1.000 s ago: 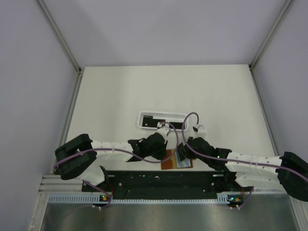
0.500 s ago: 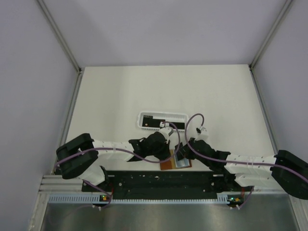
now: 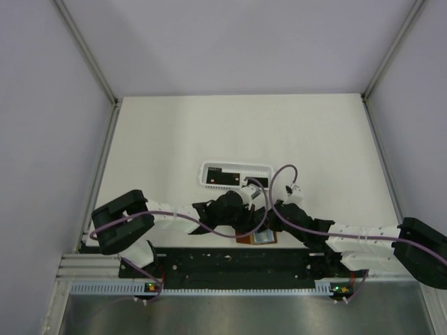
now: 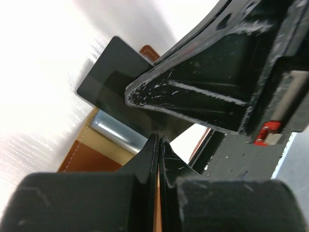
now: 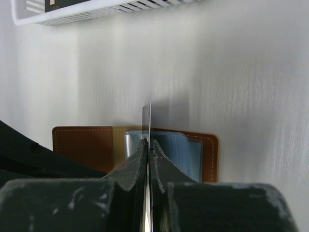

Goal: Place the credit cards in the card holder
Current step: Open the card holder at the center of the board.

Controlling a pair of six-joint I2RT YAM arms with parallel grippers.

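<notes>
The card holder (image 5: 82, 145) lies open near the table's front edge, brown leather flap on the left, bluish pockets (image 5: 181, 150) on the right. My right gripper (image 5: 148, 142) is shut on a thin black credit card (image 5: 146, 118), seen edge-on and held upright over the pockets. In the left wrist view that credit card (image 4: 113, 72) slants down toward the shiny pocket edge (image 4: 116, 130). My left gripper (image 4: 158, 139) is shut, its tips over the holder's brown flap (image 4: 91, 162); a sliver of brown shows in the slit. From above, both grippers (image 3: 250, 218) (image 3: 267, 225) cover most of the holder (image 3: 264, 238).
A white slotted basket (image 3: 234, 167) stands just behind the holder, with more black cards (image 3: 227, 178) lying in it; its rim (image 5: 96, 12) runs across the top of the right wrist view. The black arm-base rail (image 3: 230, 262) runs right in front of the holder.
My left gripper has slid right, onto the holder's left flap. The right gripper drew in a little with the card and then held still. Both stayed shut.
</notes>
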